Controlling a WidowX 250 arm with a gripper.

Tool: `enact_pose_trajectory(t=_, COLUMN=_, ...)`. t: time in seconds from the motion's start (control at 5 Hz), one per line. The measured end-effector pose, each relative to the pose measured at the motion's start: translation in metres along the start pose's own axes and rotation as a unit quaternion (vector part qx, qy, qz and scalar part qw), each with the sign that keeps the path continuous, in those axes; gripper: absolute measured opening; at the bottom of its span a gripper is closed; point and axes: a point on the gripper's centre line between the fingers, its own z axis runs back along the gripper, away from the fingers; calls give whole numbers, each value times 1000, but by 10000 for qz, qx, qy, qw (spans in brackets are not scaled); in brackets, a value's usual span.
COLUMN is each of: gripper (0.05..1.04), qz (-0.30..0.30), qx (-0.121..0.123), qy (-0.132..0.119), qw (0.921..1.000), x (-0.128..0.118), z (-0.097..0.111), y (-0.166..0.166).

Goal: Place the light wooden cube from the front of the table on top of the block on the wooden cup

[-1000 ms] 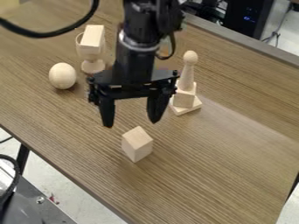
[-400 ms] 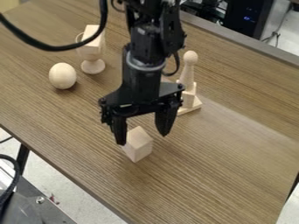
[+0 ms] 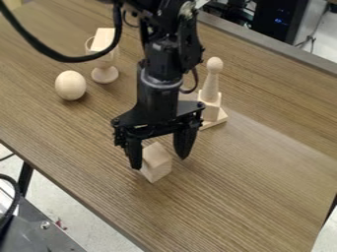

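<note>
Tool: the tool (image 3: 159, 162) hangs point-down, its two fingers well apart, clamped on nothing that shows; one finger overlaps the near block's upper left side in the view, the other is beyond its right side. Whether either touches wood, I cannot tell.
Near block: the near block (image 3: 156, 166) is on the counter (image 3: 263, 197), low between the fingertips. Its flat sides probably keep it steady and suit a grip from both sides.
Egg: the wooden egg (image 3: 70, 85) lies on the counter, left in the view; its rounded shell could roll if nudged.
Goblet: the wooden goblet (image 3: 105, 75) stands on its round foot, with an oblong block (image 3: 105, 37) at its mouth, likely borne by the rim.
Post: the ball-topped post (image 3: 211, 88) is upright, its square base (image 3: 217, 118) spreading the weight.
</note>
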Motion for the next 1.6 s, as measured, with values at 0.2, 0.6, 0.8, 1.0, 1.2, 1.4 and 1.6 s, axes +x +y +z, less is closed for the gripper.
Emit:
enact_pose_trajectory(t=0.2, gripper=964, qz=-27, qx=27, qy=36, qw=10000, x=4, z=-6, y=3)
enact_pose_trajectory(t=0.6, gripper=560, qz=-241, qx=166, qy=56, qw=9996, x=11, z=-9, y=6)
enact_pose_trajectory(t=0.8, gripper=560, qz=-580, qx=276, qy=-70, qw=9979, x=20, z=5, y=3)
enact_pose_trajectory(t=1.0, gripper=560, qz=-1004, qx=174, qy=-563, qw=9932, x=40, z=41, y=-2)
enact_pose_trajectory(t=1.2, gripper=560, qz=-1160, qx=56, qy=-843, qw=9897, x=59, z=60, y=-4)
enact_pose_trajectory(t=1.4, gripper=560, qz=-1347, qx=-101, qy=-939, qw=9864, x=78, z=71, y=-3)
enact_pose_trajectory(t=1.6, gripper=560, qz=-1677, qx=-171, qy=-859, qw=9819, x=98, z=71, y=-1)
